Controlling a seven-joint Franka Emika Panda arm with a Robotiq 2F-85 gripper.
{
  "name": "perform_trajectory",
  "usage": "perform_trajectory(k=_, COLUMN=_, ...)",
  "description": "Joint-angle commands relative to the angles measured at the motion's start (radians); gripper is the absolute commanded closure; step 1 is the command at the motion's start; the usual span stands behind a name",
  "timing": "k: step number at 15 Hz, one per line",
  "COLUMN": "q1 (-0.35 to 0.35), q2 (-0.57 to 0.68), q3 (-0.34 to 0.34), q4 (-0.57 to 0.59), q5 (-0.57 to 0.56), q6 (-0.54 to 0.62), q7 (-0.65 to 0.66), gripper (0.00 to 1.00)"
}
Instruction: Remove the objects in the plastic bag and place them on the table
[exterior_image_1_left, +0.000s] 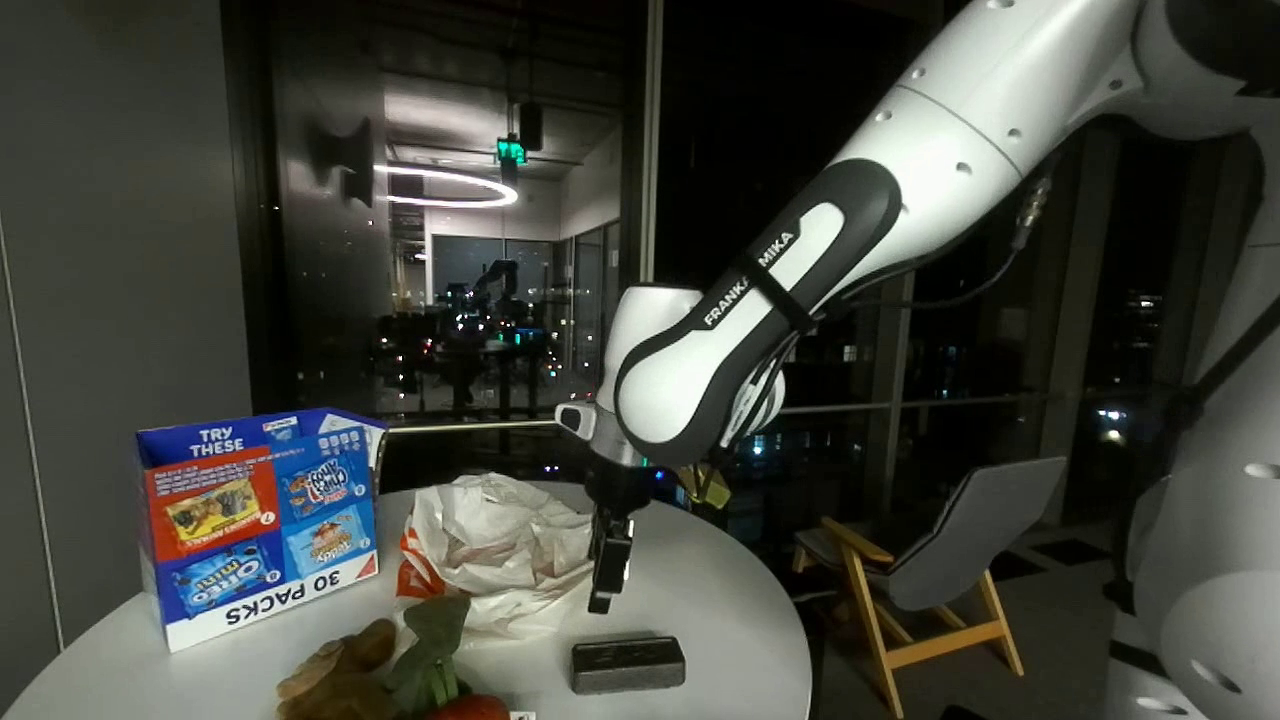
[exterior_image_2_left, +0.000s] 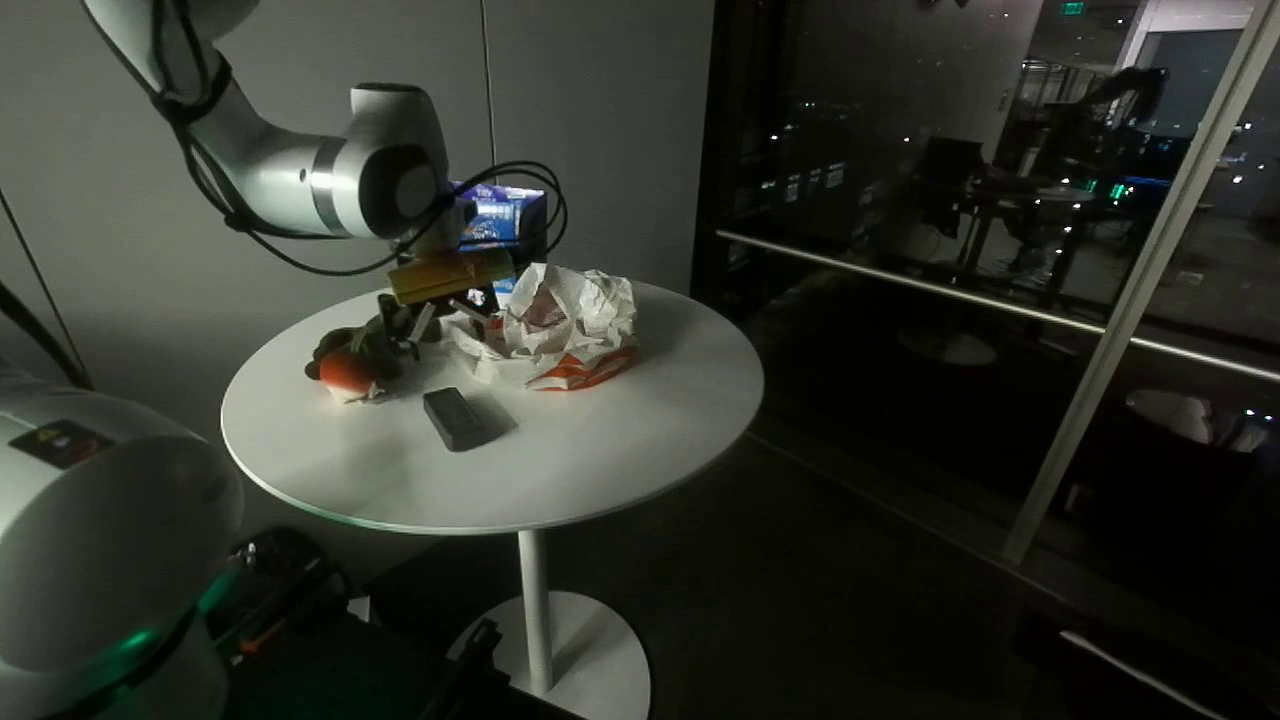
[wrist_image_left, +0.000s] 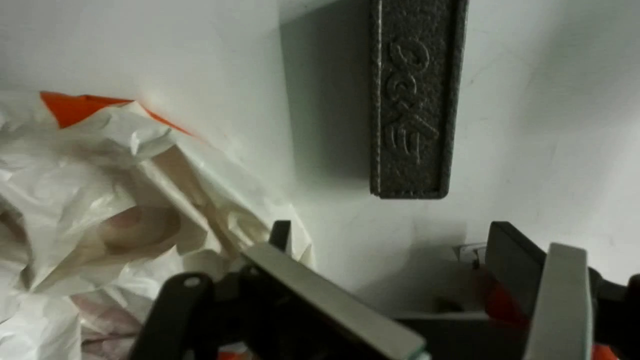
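A crumpled white plastic bag with orange print (exterior_image_1_left: 500, 560) sits on the round white table (exterior_image_1_left: 745, 620). It also shows in the other views (exterior_image_2_left: 575, 325) (wrist_image_left: 75, 195). Brownish and pinkish shapes show inside it in the wrist view, but I cannot tell what they are. A dark oblong block with raised lettering (wrist_image_left: 417, 100) lies on the table beside the bag, also in both exterior views (exterior_image_1_left: 628, 666) (exterior_image_2_left: 455, 418). My gripper (wrist_image_left: 390, 232) is open and empty, pointing down above the table. One finger is near the bag's edge; the block lies beyond the fingertips.
A blue snack box (exterior_image_1_left: 262, 530) stands at the table's back by the wall. Brown lumpy items (exterior_image_1_left: 340, 680), a green leafy item (exterior_image_1_left: 432, 650) and a red-orange item (exterior_image_2_left: 348, 374) lie beside the bag. A chair (exterior_image_1_left: 930, 560) stands off the table.
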Motion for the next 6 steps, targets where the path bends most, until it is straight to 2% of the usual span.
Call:
perform_trajectory(k=1, q1=0.062, q2=-0.171, q3=-0.045, q4=-0.041, q5=0.068, q6=-0.037, q7=0.034, gripper=0.00)
perform_trajectory(k=2, q1=0.057, q2=-0.069, q3=-0.050, q4=-0.007, q5=0.016, q6=-0.012, q7=0.027, gripper=0.00)
perform_trajectory(k=6, q1=0.082, q2=-0.145, q3=-0.070, q4=-0.023, q5=0.026, q6=-0.036, q7=0.046, gripper=0.00)
